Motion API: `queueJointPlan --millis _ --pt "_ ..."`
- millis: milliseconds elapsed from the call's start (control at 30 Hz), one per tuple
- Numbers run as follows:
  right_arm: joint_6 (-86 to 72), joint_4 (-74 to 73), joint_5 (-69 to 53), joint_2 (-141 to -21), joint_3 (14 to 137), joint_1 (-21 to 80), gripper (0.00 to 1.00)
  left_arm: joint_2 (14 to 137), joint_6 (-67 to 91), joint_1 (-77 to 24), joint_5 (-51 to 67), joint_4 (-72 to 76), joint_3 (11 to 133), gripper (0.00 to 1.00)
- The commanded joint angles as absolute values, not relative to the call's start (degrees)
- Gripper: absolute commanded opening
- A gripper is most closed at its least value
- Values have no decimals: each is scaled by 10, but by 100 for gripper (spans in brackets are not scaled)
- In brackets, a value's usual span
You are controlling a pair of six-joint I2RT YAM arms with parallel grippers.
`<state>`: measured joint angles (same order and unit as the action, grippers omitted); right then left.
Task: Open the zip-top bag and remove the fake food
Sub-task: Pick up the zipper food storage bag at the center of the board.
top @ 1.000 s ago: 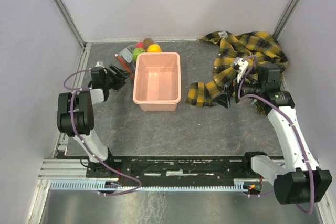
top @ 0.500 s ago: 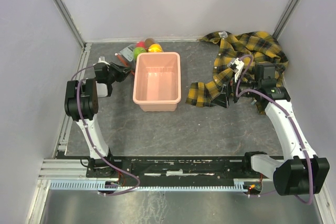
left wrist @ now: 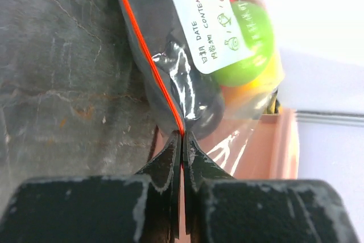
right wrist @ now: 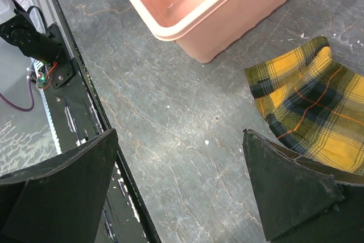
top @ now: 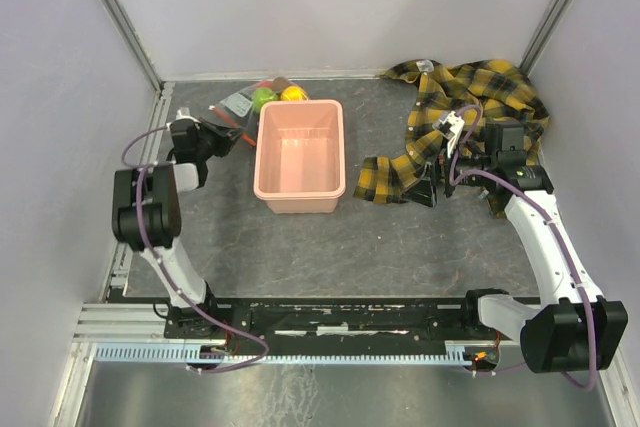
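Clear, crinkly zip-top bag with the orange-red zip strip (top: 240,105) lies at eleven o'clock on the dark stone-look table (top: 380,237), just off the eleven o'clock corner of the pink rectangular plastic tub (top: 300,203). Inside it are the small glossy plastic fruits (top: 266,97): a light green one and a yellow-orange one press against the film beside a white label, and the rest are too hidden to sort out.

The wrist view shows the grip: the left jaws are clenched right on the bag's edge, with the orange strip (left wrist: 149,61) running straight into the pinch. It looks a thin bite, so holding pressure matters more than pulling hard.

Over at three o'clock, the right jaws hang spread wide over bare table, grasping nothing, with the yellow-and-black plaid shirt (top: 470,97) just beside them.

The bag looks sealed, so opening it is the step in hand. To do it well, I'd keep the left pinch low and steady, bring the right across to catch the opposite lip close to that pinch, then peel the two sides apart along the strip. Yanking upward risks letting the loaded bag slip free.
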<state>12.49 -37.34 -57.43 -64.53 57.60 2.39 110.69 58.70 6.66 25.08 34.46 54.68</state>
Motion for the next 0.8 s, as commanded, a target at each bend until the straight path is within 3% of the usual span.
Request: queueJointPlan --millis 0,400,667,767 --pt "131 -366 -604 -631 589 24 99 936 566 75 143 281 489 3" --pt "123 -363 -632 -616 585 24 99 599 524 74 -14 -49 433 3" --pt "132 -344 -702 -615 564 33 99 521 465 75 57 -185 490 3" --pt "203 -344 -721 -606 534 97 99 497 454 74 70 -210 496 3"
